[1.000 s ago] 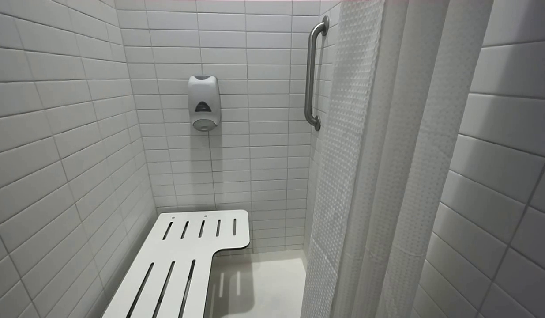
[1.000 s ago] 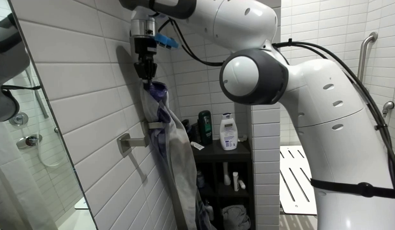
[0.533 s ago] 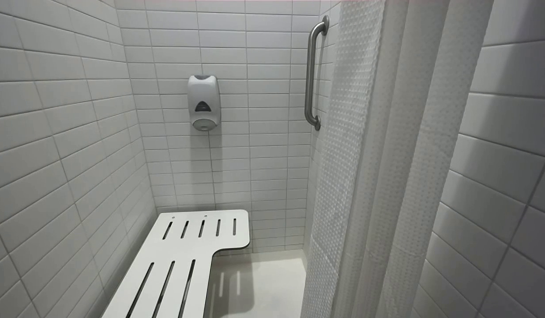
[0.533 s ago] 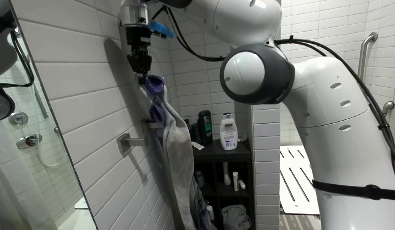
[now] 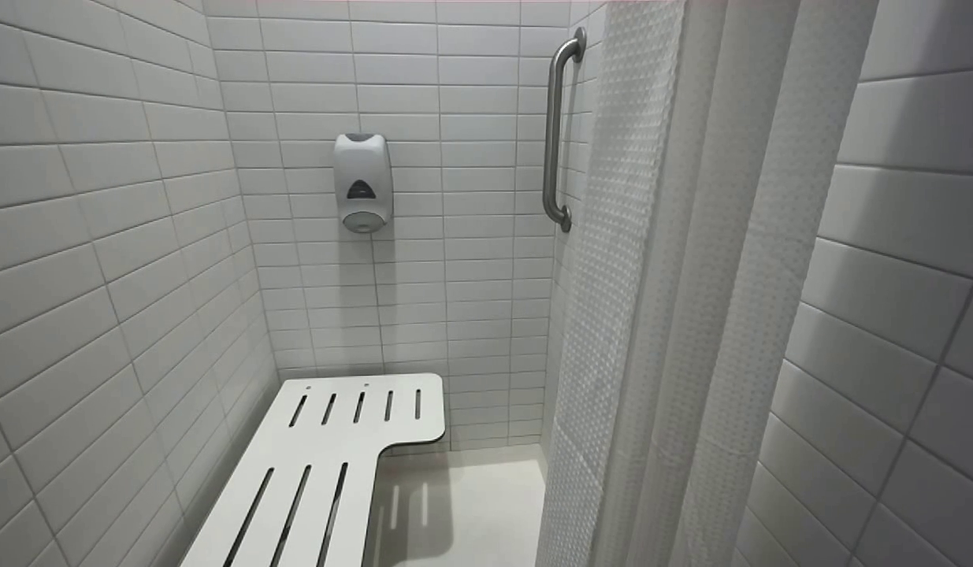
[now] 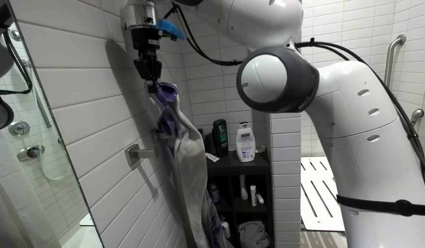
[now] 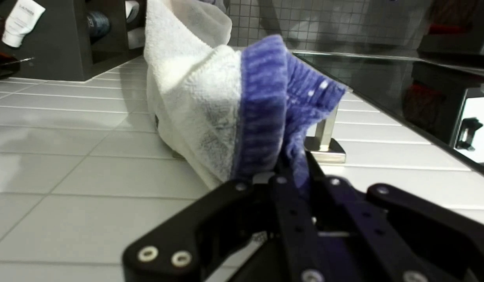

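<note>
One tube (image 7: pixel 22 21) reads "LATHER"; purple-trimmed cloth (image 7: pixel 216 102) pinched between fingers (image 7: pixel 290 219)

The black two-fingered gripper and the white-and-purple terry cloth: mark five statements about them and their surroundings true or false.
1. The black two-fingered gripper grips the white-and-purple terry cloth. True.
2. The cloth lies folded flat. False: it hangs down from the gripper.
3. On a dark boxy shelf unit stands a white plastic bottle. True.
4. The bottle beside it lies flat. False: the dark green bottle stands upright.
5. A white dispenser is mounted above a white slotted bench. True.
</note>
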{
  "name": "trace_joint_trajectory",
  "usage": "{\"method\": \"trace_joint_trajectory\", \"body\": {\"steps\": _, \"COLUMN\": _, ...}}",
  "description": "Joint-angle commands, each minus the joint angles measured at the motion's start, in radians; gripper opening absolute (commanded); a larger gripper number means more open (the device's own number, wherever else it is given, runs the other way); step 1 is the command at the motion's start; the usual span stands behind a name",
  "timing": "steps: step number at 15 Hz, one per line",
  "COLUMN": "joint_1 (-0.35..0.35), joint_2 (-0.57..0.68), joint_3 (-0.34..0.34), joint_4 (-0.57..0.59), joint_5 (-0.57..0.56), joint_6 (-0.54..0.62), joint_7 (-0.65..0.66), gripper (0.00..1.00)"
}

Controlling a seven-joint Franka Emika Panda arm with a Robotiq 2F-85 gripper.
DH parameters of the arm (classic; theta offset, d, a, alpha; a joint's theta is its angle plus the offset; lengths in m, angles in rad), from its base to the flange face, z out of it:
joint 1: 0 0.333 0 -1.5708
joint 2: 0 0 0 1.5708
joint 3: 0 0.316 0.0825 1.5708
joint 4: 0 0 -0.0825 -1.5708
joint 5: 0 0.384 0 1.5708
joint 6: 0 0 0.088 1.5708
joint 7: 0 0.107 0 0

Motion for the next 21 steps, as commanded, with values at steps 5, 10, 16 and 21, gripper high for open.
{"method": "trace_joint_trajectory", "body": {"steps": 5, "joint_1": 0.065, "joint_2": -0.013, "joint_3": 0.021, "joint_4": -0.042, "joint_5": 0.008, "joint_6": -0.098, "joint_7": 0.061, "gripper": 0.03}}
{"method": "trace_joint_trajectory", "body": {"steps": 10, "joint_1": 0.079, "joint_2": -0.011, "joint_3": 0.025, "joint_4": -0.051, "joint_5": 0.021, "joint_6": -0.112, "joint_7": 0.108, "gripper": 0.03}}
{"method": "trace_joint_trajectory", "body": {"steps": 16, "joint_1": 0.131, "joint_2": 0.003, "joint_3": 0.038, "joint_4": -0.075, "joint_5": 0.011, "joint_6": -0.141, "joint_7": 0.174, "gripper": 0.03}}
{"method": "trace_joint_trajectory", "body": {"steps": 21, "joint_1": 0.181, "joint_2": 0.007, "joint_3": 0.045, "joint_4": -0.094, "joint_5": -0.002, "joint_6": -0.162, "joint_7": 0.242, "gripper": 0.03}}
